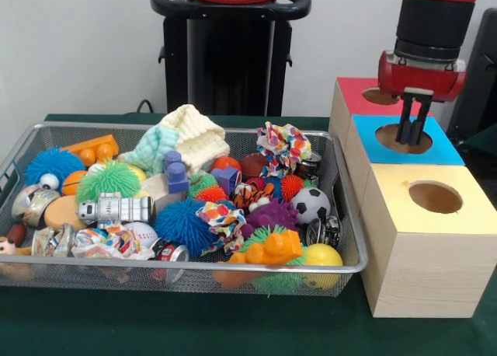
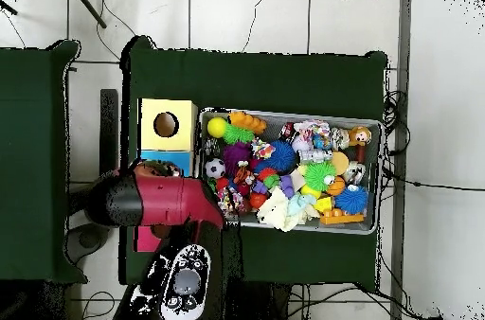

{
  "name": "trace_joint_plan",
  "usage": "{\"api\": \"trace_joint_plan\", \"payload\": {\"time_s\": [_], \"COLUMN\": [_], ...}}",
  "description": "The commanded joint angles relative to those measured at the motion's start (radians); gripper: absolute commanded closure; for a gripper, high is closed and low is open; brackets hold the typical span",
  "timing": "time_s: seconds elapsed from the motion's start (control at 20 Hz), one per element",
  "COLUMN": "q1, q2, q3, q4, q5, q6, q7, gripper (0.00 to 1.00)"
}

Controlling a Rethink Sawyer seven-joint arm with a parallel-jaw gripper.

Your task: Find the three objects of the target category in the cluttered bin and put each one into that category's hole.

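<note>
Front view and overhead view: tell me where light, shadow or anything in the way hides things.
Front view: even light; the gripper hangs at the blue box's hole, whose inside is dark. The cluttered bin has mesh walls that veil the lowest toys. Overhead view: the arm covers the blue and red boxes; only the yellow box shows whole.

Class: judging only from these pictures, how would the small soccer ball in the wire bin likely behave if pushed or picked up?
The soccer ball is round, so it would probably roll when nudged. Packed among toys in the bin, it may only shift slightly. Its smooth surface could slip from the jaws.
</note>
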Motion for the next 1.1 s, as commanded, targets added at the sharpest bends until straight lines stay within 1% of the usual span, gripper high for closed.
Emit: {"api": "trace_joint_plan", "payload": {"time_s": [0.05, 0.25, 0.35, 0.5, 0.65, 0.75, 0.95, 1.1], "q1": [-0.013, -0.006, -0.013, -0.020, -0.050, -0.061, -0.063, -0.075], "q2": [-0.015, -0.020, -0.040, -0.083, -0.118, -0.128, -0.173, -0.176], "q3": [0.088, 0.076, 0.075, 0.053, 0.051, 0.052, 0.015, 0.026], "q4": [0.001, -0.014, -0.031, -0.087, -0.135, -0.144, -0.181, -0.185], "q5": [-0.018, -0.020, -0.019, -0.025, -0.037, -0.040, -0.066, -0.076], "q6": [0.023, 0.037, 0.078, 0.200, 0.301, 0.320, 0.399, 0.402], "q7": [0.091, 0.094, 0.080, 0.055, 0.011, 0.001, -0.007, -0.006], "gripper": [1.00, 1.00, 1.00, 1.00, 1.00, 1.00, 1.00, 1.00]}}
